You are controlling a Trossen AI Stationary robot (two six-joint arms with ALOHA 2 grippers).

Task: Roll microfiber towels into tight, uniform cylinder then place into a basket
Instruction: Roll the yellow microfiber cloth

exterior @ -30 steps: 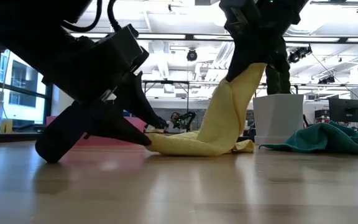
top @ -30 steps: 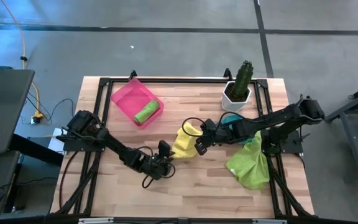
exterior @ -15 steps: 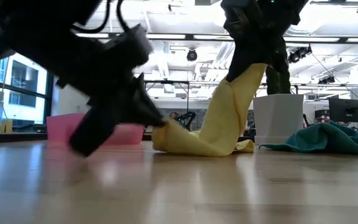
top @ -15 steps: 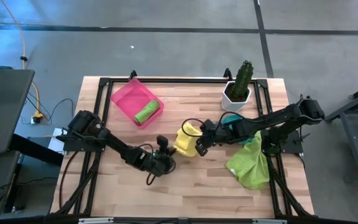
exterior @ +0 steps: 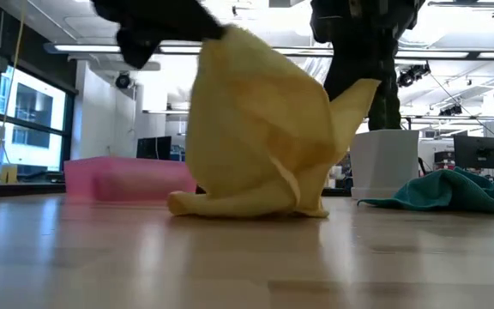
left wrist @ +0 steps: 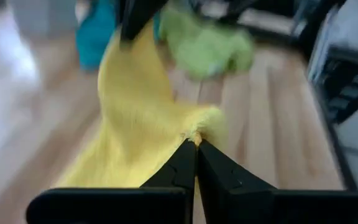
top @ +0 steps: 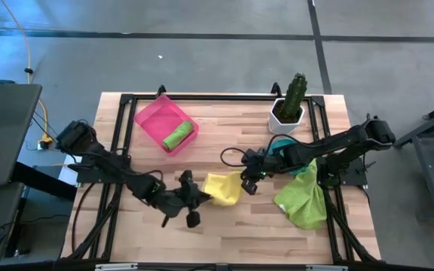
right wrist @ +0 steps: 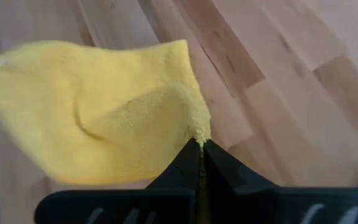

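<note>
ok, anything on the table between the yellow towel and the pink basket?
Nothing visible. The yellow towel, pinched by the left gripper and right gripper, has bare wood between it and the pink basket, which already holds a rolled lime green towel.

Low view: yellow towel hides much of the table behind it. Left gripper blurred, cut off at top edge. Left wrist view: teal towel and green towel blurred.
</note>
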